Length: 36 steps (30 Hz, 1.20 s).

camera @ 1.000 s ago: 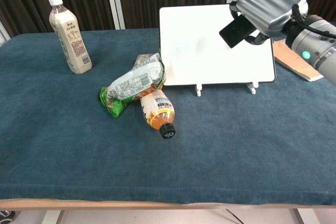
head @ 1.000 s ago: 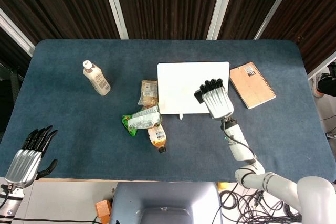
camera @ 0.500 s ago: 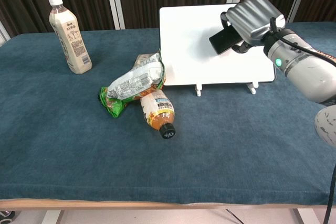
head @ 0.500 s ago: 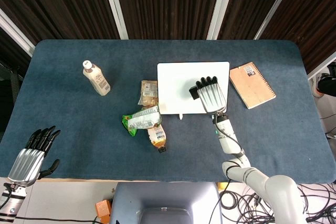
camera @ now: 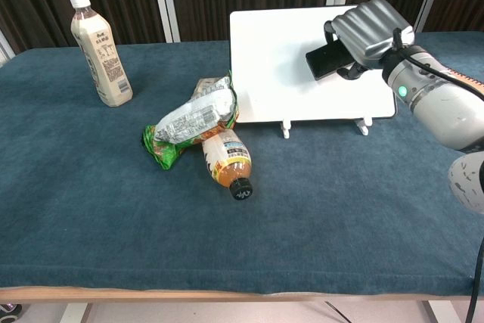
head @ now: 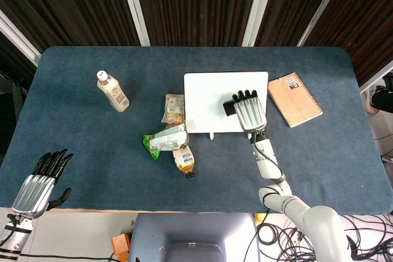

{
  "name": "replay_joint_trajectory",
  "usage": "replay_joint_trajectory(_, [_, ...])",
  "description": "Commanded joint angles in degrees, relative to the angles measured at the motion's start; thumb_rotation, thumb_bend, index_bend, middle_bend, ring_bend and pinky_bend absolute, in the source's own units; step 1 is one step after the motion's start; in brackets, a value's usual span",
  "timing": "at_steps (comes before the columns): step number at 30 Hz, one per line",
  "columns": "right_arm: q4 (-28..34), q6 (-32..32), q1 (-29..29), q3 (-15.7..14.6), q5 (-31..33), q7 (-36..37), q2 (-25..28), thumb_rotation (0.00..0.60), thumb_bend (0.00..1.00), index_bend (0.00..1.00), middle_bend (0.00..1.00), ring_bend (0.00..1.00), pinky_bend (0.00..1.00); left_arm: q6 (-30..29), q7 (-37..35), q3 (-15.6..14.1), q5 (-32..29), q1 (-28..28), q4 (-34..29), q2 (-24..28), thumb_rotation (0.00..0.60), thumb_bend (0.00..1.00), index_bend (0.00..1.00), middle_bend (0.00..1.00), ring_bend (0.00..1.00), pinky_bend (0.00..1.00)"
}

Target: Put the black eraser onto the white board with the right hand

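Note:
My right hand [head: 249,110] [camera: 367,28] holds the black eraser [camera: 327,61] [head: 228,107] over the right part of the white board [head: 210,99] [camera: 280,66], which stands propped on small feet on the blue table. The eraser lies against or just above the board's face; I cannot tell whether it touches. My left hand [head: 38,186] hangs at the table's near left corner, fingers apart, holding nothing; the chest view does not show it.
A tan notebook [head: 295,98] lies right of the board. Left of the board sit snack packets [head: 167,137] [camera: 190,117] and a lying orange bottle [head: 184,161] [camera: 226,160]. A milky bottle [head: 112,91] [camera: 98,51] stands at the far left.
My right hand shifted the eraser a little over the right part of the board's face and lowered it slightly. My left hand drifted a little lower.

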<state>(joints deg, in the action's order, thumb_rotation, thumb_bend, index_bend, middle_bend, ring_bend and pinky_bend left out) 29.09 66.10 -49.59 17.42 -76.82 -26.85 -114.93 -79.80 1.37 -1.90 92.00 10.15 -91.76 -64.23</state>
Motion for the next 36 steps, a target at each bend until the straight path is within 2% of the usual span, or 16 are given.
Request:
replay_joint_trajectory(1, [0.1, 0.0, 0.1, -0.1, 0.2, 0.3, 0.2, 0.6, 0.22, 0.41, 0.25, 0.46, 0.48, 0.1, 0.0, 0.0, -0.1, 0.0, 0.0, 0.0, 0.6, 0.35, 0.0, 0.0, 0.0, 0.07])
replay_joint_trajectory(9, [0.5, -1.1, 0.6, -0.6, 0.8, 0.4, 0.9, 0.6, 0.22, 0.2, 0.13, 0.39, 0.48, 0.2, 0.2, -0.1, -0.2, 0.0, -0.1, 0.1, 0.6, 0.35, 0.0, 0.0, 0.0, 0.07])
replay_joint_trajectory(20, [1.2, -1.1, 1.0, -1.1, 1.1, 0.1, 2.0, 0.6, 0.22, 0.01, 0.05, 0.31, 0.47, 0.1, 0.2, -0.1, -0.1, 0.0, -0.1, 0.1, 0.6, 0.35, 0.0, 0.0, 0.0, 0.07])
replay_joint_trajectory(28, [1.6, -1.7, 1.0, -1.1, 1.7, -0.4, 2.4, 0.6, 0.22, 0.0, 0.02, 0.24, 0.45, 0.4, 0.4, -0.1, -0.3, 0.1, -0.1, 0.0, 0.6, 0.35, 0.0, 0.0, 0.0, 0.07])
replay_joint_trajectory(36, [2.2, -2.5, 1.3, -0.9, 2.6, -1.4, 2.9, 0.6, 0.16, 0.0, 0.0, 0.08, 0.36, 0.5, 0.4, -0.1, -0.4, 0.2, -0.1, -0.1, 0.6, 0.35, 0.0, 0.0, 0.0, 0.07])
